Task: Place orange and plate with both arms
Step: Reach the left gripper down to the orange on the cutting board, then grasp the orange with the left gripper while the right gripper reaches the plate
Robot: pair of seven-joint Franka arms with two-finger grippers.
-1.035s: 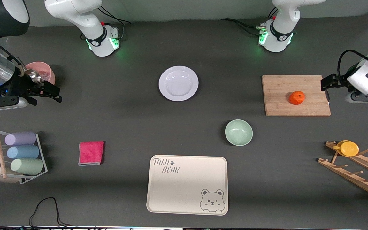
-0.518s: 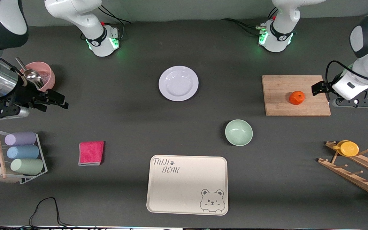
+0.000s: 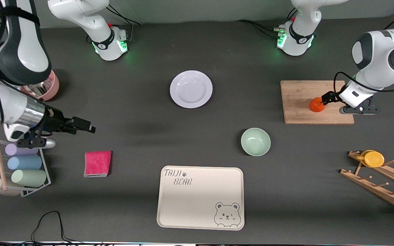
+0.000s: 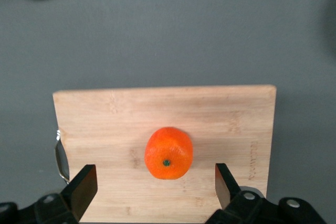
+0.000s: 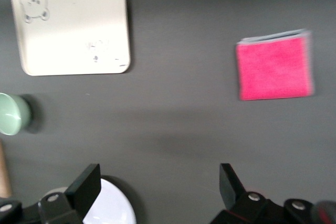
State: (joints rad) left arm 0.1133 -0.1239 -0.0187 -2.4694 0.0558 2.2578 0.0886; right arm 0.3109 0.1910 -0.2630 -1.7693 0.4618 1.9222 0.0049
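Left gripper (image 4: 152, 184), jaws apart, is hovering over the board (image 3: 299, 92) straddling the orange (image 4: 168, 152); right gripper (image 3: 80, 124), also open, is on the move well away.

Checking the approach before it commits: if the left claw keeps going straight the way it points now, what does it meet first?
Probably the orange: it sits centred between the open left claw fingers, on the wooden cutting board. How high the claw is above it is unclear.
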